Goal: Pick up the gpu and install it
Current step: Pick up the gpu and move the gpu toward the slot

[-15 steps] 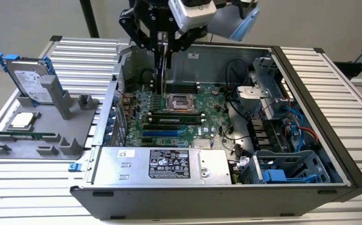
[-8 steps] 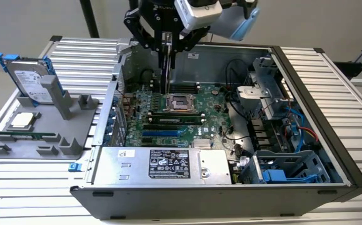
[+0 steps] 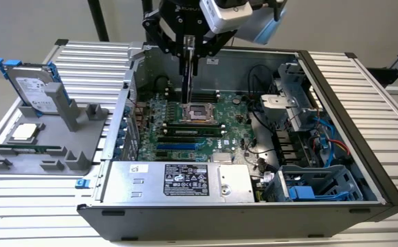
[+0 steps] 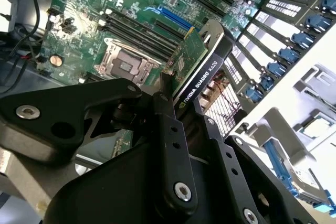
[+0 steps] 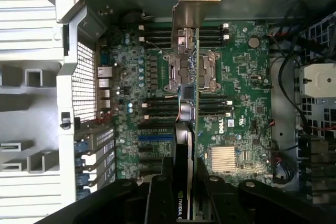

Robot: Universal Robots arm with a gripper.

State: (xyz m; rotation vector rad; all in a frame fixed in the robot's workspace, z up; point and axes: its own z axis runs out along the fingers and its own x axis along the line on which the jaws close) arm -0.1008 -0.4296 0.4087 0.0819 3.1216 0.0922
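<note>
I've got the arm (image 3: 209, 15) pointing straight down over the open case (image 3: 185, 221), pincer (image 3: 188, 49) clamped tight on the gpu (image 4: 197, 72), which hangs edge-on above the CPU socket (image 3: 200, 112).

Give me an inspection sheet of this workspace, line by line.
Surface: ribbed aluminium table carrying an open black computer case.
Job's things: green circuit-board gpu with silver bracket, held upright above the green motherboard, not in a slot.
Clutter: grey holder tray with silver hard drive, on the exterior view's left.
Grippers: black gripper shut on the gpu.
Cables: black cables inside the case.
Surroundings: plain grey wall.
</note>
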